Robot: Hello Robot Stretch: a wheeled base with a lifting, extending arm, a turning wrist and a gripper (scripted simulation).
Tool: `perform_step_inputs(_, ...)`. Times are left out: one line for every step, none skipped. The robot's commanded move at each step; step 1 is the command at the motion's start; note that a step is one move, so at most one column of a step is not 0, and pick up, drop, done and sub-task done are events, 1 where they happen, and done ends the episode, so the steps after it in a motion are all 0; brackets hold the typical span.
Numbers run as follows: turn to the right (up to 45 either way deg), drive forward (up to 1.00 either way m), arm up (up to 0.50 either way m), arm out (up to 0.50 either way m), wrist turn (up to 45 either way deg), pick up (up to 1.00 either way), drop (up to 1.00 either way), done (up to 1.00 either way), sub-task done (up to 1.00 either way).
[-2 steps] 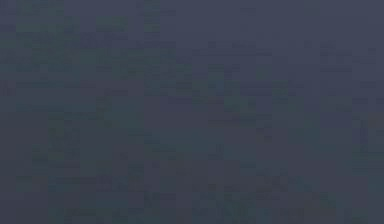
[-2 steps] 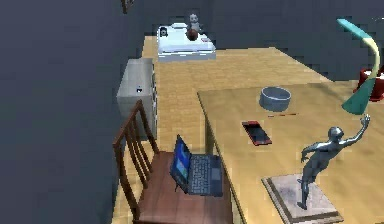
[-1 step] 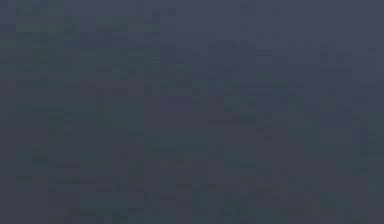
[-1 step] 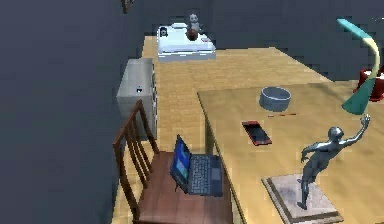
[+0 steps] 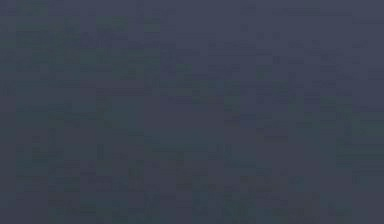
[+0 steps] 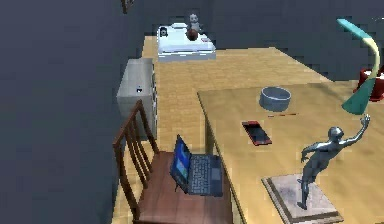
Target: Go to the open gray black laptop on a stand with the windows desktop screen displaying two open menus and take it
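Note:
An open laptop [image 6: 195,170] with a dark keyboard and a blue screen lies on the seat of a wooden chair [image 6: 135,150] at the lower middle of the arm side view. The chair stands against the near left edge of a wooden table [image 6: 300,120]. The screen faces toward the table.
On the table are a grey bowl [image 6: 275,98], a red-black phone [image 6: 256,132], a silver figure statue [image 6: 325,160], a teal lamp [image 6: 362,70] and a red object [image 6: 377,85]. A grey cabinet [image 6: 137,88] stands beyond the chair, with a white unit [image 6: 187,47] bearing a bust [image 6: 192,27] farther out. A dark blue-grey wall [image 5: 192,112] spans the forward view.

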Motion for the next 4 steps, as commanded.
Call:
perform_step_inputs(0.0,0.0,0.0,0.36,0.0,0.0,0.0,0.0,0.0)
perform_step_inputs(0.0,0.0,0.0,0.0,45.0,0.0,0.0,0.0,0.0)
perform_step_inputs(0.0,0.0,0.0,0.0,45.0,0.0,0.0,0.0,0.0)
perform_step_inputs(0.0,0.0,0.0,0.0,45.0,0.0,0.0,0.0,0.0)
